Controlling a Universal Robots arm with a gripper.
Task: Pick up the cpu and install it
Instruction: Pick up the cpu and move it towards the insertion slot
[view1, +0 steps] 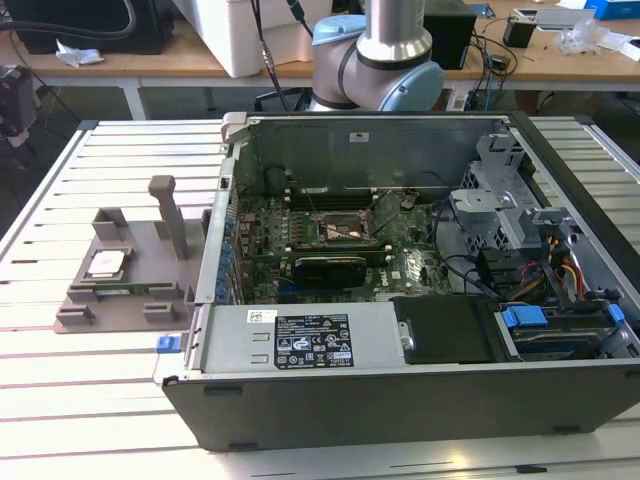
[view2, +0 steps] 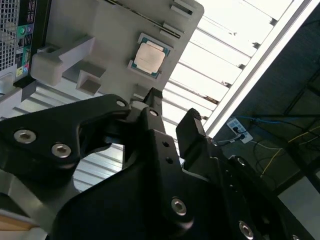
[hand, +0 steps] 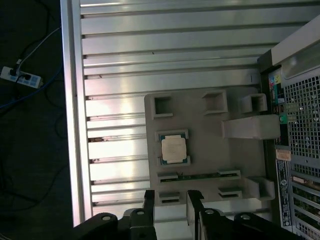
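Note:
The cpu (view1: 105, 264), a small silver square with a green rim, lies flat in a recess of the grey plastic holder (view1: 135, 290) on the exterior view's left, beside the open computer case (view1: 400, 390). Both wrist views look down on the cpu (hand: 173, 148) (view2: 149, 56) in the holder (hand: 210, 150) (view2: 100, 30). My gripper (hand: 170, 202) (view2: 170, 112) hangs well above the holder, off to one side of the cpu, open, with nothing between its fingers. Inside the case, the motherboard's socket (view1: 340, 228) sits near the middle with its frame showing.
The slatted aluminium table (view1: 100, 400) carries the holder and the case. An upright post (view1: 170, 215) rises from the holder near the case wall. A black card (view1: 330, 268) lies just in front of the socket. Beyond the table's edge, a power strip (hand: 20, 77) lies on the floor.

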